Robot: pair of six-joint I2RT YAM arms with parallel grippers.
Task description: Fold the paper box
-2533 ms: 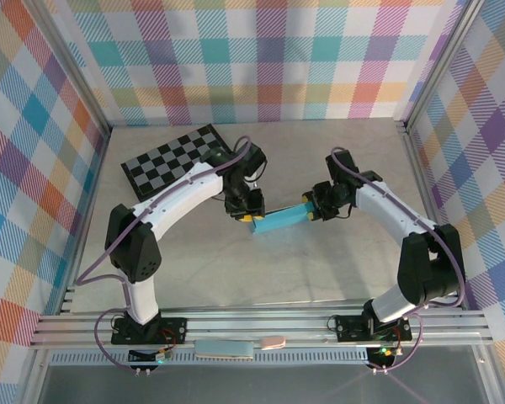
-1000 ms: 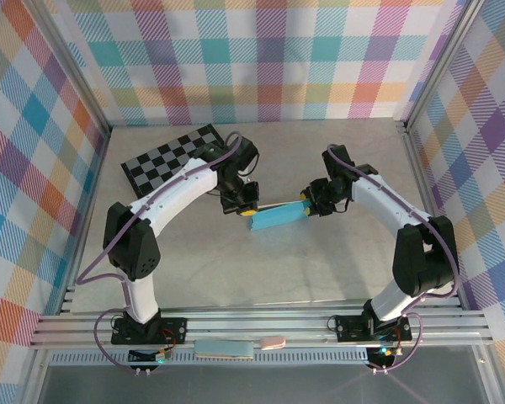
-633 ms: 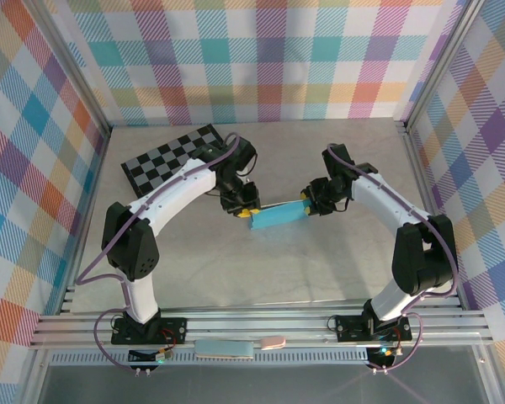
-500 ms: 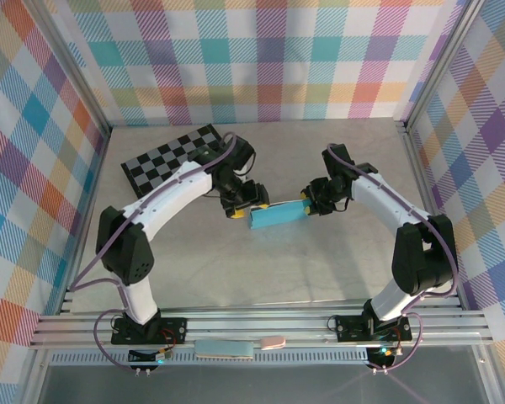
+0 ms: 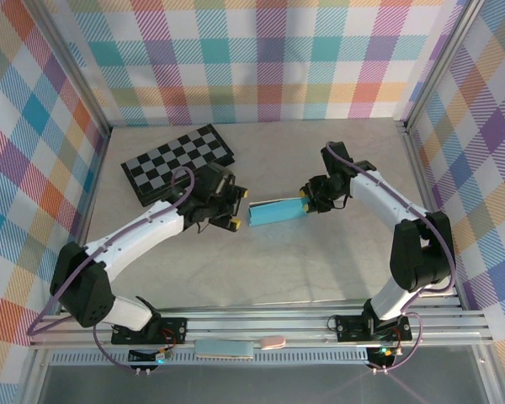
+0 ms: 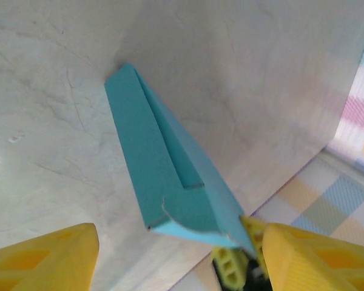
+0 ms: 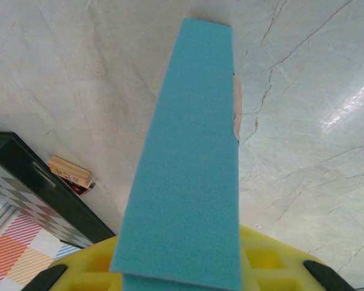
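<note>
Left end effector (image 5: 237,209) back from paper box (image 5: 276,211), jaws apart

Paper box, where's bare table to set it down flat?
Widest bare patch: the near table, between both arms and the front rail. Another lies at the far wall, right of the checkerboard. Crowded mid-table, where left gripper, paper box and right gripper cluster.

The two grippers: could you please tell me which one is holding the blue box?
The right gripper, clamped on one end of the box; the left gripper is open and grips nothing.
</note>
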